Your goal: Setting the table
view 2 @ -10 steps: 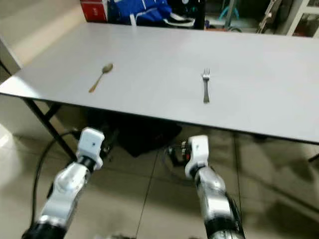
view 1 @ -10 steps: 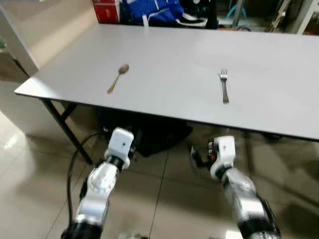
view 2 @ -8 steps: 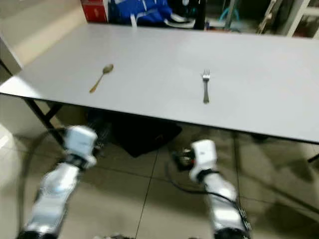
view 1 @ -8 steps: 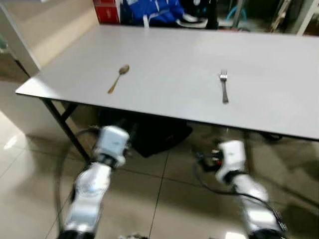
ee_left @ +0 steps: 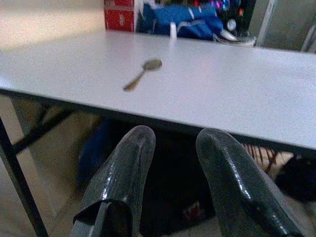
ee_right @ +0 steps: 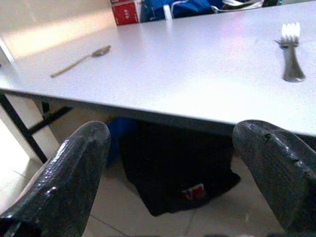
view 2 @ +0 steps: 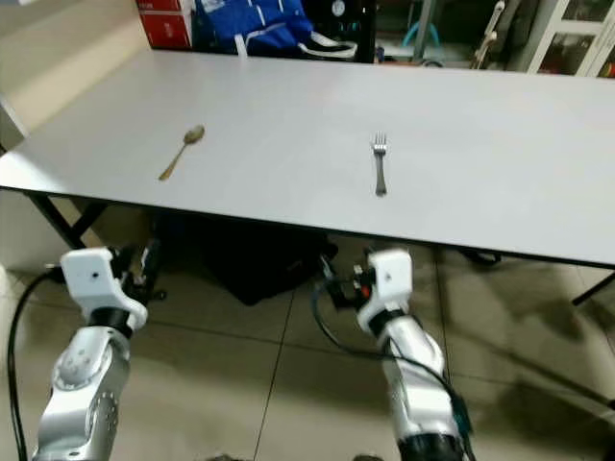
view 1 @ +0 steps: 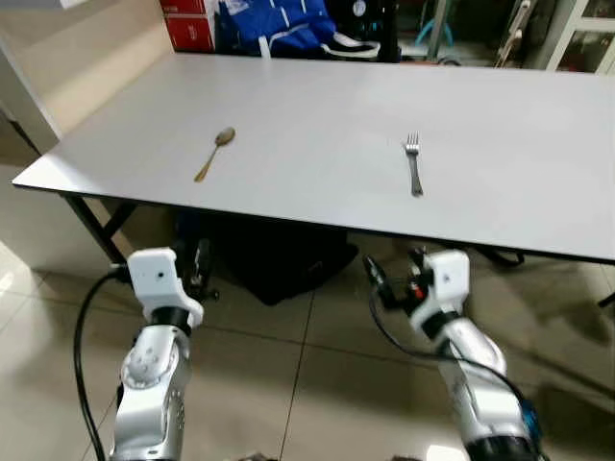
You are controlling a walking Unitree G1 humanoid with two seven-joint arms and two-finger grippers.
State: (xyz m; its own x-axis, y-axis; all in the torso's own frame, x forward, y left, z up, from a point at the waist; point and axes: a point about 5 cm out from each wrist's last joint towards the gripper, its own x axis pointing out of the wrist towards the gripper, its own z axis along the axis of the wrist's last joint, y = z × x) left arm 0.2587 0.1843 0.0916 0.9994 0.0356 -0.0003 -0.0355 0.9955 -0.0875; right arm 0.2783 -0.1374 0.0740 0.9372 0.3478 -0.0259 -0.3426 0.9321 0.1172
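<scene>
1. Both arms are raised forward, above and short of the table (view 1: 538, 206) edge, over the floor (view 1: 288, 384).
2. Left gripper (ee_left: 170, 163): pointing at the table's near edge, higher than it. Jaws apart with a modest gap, nothing between them.
3. Right gripper (ee_right: 173, 173): also pointing at the near edge, slightly above the top. Jaws wide apart, empty.
4. Fingers (ee_left: 126, 173) are glossy black, rounded, tapering; wrists are white blocks on silver arm links, black cables (view 1: 85, 327) looped alongside.
5. Spoon (view 1: 214, 153): brass-coloured, on the table's left part, bowl away from the robot, handle angled toward the near edge.
6. Fork (view 1: 414, 164): silver metal, mid-table, tines away from the robot, roughly square to the edge. Well apart from the spoon.
7. Table: matte light grey top, thin dark edge, black legs (view 1: 91, 216).
8. Under it, a dark bag (view 1: 279, 259) on the floor.
9. Floor: glossy beige tile, grout lines visible.
10. Far side: red box (view 1: 189, 19), blue fabric (view 1: 279, 21), dim clutter behind.
</scene>
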